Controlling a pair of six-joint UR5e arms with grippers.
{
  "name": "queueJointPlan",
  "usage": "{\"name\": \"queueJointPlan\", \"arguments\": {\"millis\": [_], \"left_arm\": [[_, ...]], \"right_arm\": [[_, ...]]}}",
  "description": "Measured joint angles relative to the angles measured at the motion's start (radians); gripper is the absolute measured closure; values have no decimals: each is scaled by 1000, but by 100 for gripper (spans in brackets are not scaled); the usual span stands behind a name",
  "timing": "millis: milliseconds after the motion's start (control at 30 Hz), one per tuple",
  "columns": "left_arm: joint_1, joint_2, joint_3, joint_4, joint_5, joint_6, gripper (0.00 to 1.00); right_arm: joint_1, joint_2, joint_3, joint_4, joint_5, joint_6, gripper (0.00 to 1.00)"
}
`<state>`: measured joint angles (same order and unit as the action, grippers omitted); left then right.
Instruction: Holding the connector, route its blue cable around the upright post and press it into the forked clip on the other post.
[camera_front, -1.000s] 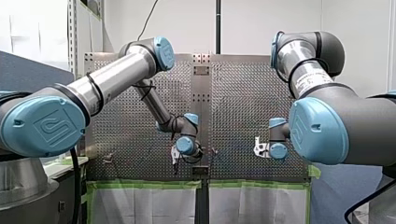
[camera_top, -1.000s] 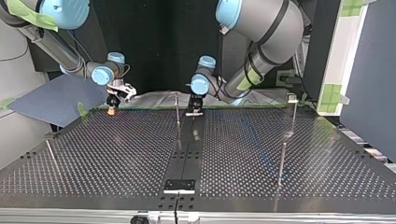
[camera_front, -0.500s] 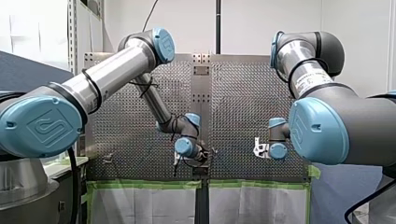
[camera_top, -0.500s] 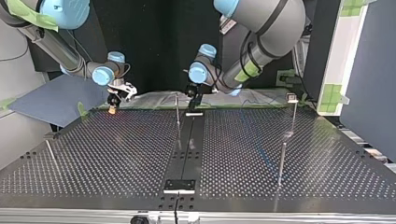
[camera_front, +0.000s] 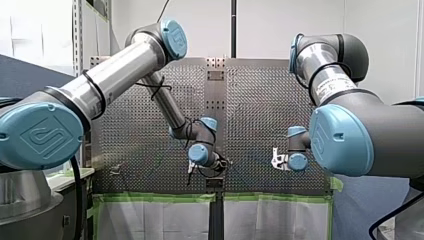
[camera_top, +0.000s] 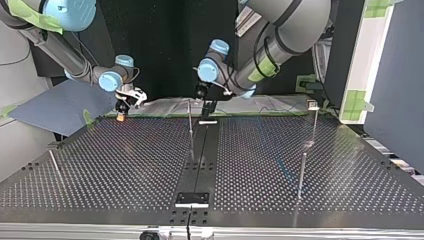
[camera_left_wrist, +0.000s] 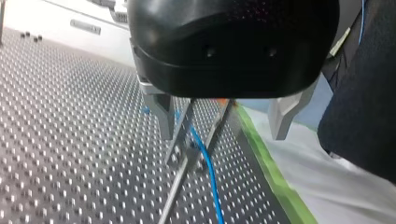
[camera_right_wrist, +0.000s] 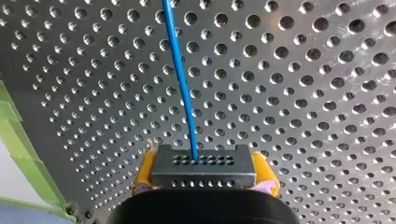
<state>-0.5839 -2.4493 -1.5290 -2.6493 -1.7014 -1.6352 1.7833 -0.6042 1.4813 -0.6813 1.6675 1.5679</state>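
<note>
The right arm's jaws are closed upon the dark connector (camera_right_wrist: 204, 167), which is clamped between yellow pads (camera_right_wrist: 264, 171). From its far face the blue cable (camera_right_wrist: 183, 88) is led away over the perforated metal counter (camera_right_wrist: 303, 93). The left arm's jaws stand wide apart, with nothing gripped. Between the metal fingers (camera_left_wrist: 160, 114) a thin upright post (camera_left_wrist: 180, 177) and a further stretch of the cable are seen, and neither is touched by them. Green tape (camera_left_wrist: 275, 182) is laid along the counter's edge just beside them. Little writing can be read. A white label (camera_front: 327, 86) is carried on the right arm (camera_front: 350, 130), but its print is too small to be made out. An embossed emblem (camera_front: 41, 136) is borne on the left arm's blue joint cap. A small plate (camera_left_wrist: 85, 26) on the pale wall in the left wrist view is likewise illegible. A dark central strip (camera_top: 200, 160) is run through the counter from near to far. A white wall (camera_front: 270, 25) is seen behind the work in the front view, and a blue-grey panel (camera_top: 60, 107) at the left of the top view. Only in the top view are other posts shown, among them one with a small pale head (camera_top: 312, 104) at the far right. The cable and connector are shown clearly only in the wrist views.
</note>
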Motion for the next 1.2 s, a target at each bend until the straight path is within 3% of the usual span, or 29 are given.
{"name": "queueJointPlan", "arguments": {"millis": [333, 633, 867, 1200], "left_arm": [[-38, 6, -47, 29, -1, 0, 0], [-54, 7, -55, 49, -21, -1, 0], [-57, 7, -55, 50, -54, -2, 0], [-64, 7, -55, 51, -76, -4, 0]], "right_arm": [[0, 0, 0, -1, -31, 2, 98], [0, 0, 0, 2, -37, 2, 98], [0, 0, 0, 2, -39, 18, 98], [0, 0, 0, 2, -43, 22, 98]]}}
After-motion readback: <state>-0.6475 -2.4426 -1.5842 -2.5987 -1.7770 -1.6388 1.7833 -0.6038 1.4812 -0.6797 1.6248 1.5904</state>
